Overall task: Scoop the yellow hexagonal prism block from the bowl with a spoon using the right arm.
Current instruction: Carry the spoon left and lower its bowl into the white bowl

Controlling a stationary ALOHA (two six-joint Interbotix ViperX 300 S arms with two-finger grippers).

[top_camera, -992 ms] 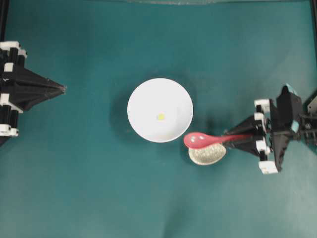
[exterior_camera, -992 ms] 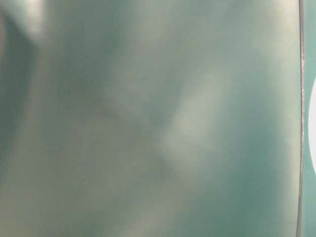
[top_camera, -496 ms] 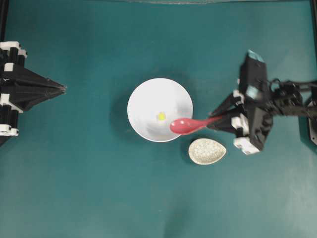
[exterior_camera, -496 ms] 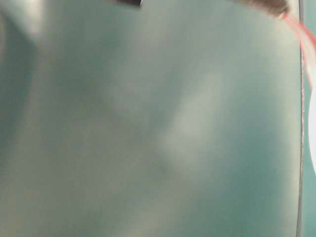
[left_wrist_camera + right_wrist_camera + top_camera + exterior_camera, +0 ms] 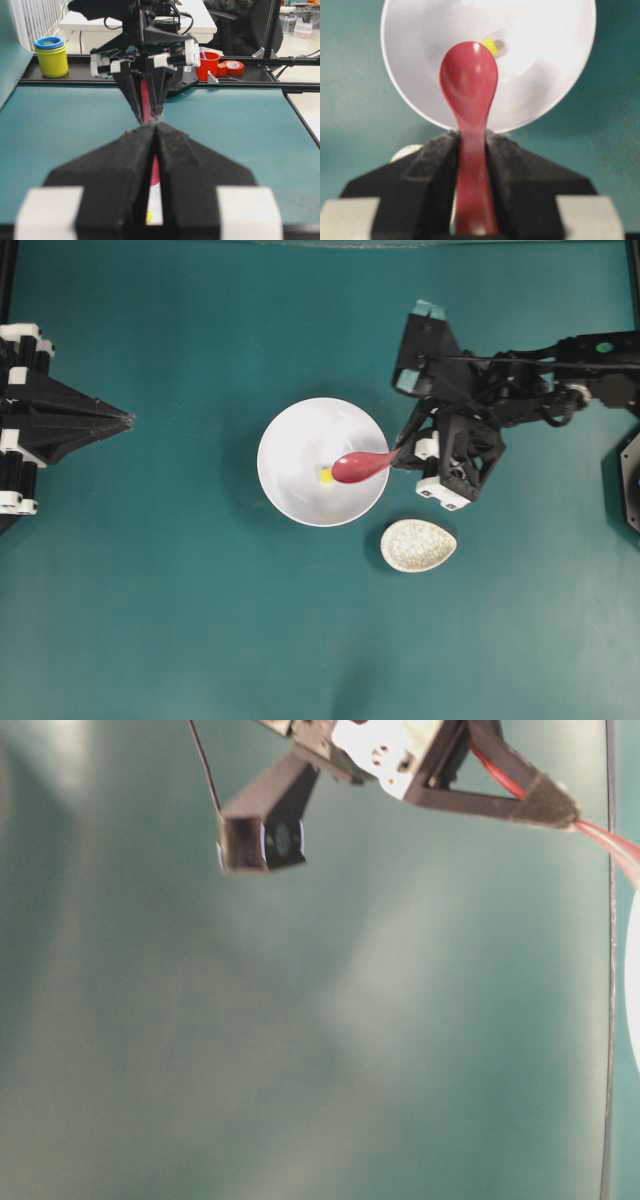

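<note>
Overhead: my right claw (image 5: 402, 452) clamps the glossy pink-red spoon (image 5: 358, 465), scoop over the white round bowl (image 5: 300, 440) at centre. My wrist view shows the tiny yellow block (image 5: 490, 46) just beyond the scoop's tip.

1. No text, label, brand, number or sign can be read in any view.
2. The bins and cups behind the table in the left wrist view are too small and blurred to show any lettering.
</note>
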